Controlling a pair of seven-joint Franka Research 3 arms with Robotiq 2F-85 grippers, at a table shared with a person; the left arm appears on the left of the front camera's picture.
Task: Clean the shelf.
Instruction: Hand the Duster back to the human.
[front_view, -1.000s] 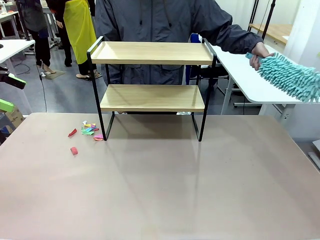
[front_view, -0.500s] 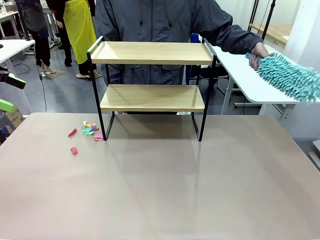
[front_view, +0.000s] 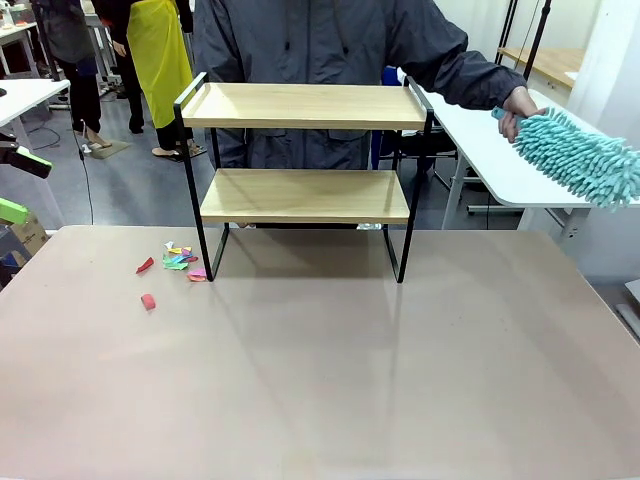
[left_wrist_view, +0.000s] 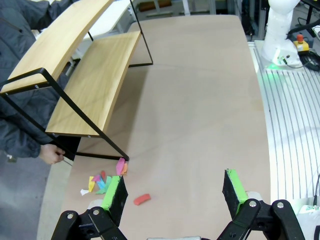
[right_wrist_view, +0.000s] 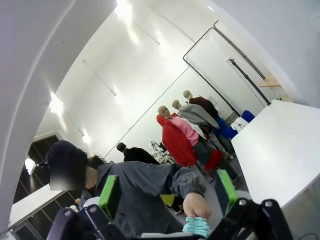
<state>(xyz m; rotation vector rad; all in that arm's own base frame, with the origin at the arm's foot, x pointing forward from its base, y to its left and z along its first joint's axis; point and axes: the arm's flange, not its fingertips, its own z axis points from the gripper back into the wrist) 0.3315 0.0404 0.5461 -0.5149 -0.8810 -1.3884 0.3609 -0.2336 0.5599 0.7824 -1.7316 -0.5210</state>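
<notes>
The shelf (front_view: 305, 105) stands at the far side of the brown table, and both wooden boards look bare. In the left wrist view the shelf (left_wrist_view: 95, 82) is at upper left. My left gripper (front_view: 18, 185) hangs open at the table's left edge, well away from the shelf. In its own view the left gripper (left_wrist_view: 174, 192) holds nothing. My right gripper (right_wrist_view: 167, 195) is open too and points up at the person. The person behind the shelf holds a teal fluffy duster (front_view: 580, 155) out to the right in one hand (front_view: 520, 105). That duster (right_wrist_view: 196, 226) sits low between my right fingers, farther off.
Coloured paper scraps (front_view: 178, 260) lie on the table (front_view: 330, 380) by the shelf's left leg, with a red piece (front_view: 148, 301) nearer me. In the left wrist view the scraps (left_wrist_view: 102, 182) and red piece (left_wrist_view: 141, 199) lie just ahead of the fingers. A white table (front_view: 490, 150) stands at far right.
The duster in the person's hand has shifted very slightly. The shelf, the scraps and my left gripper have not moved.
</notes>
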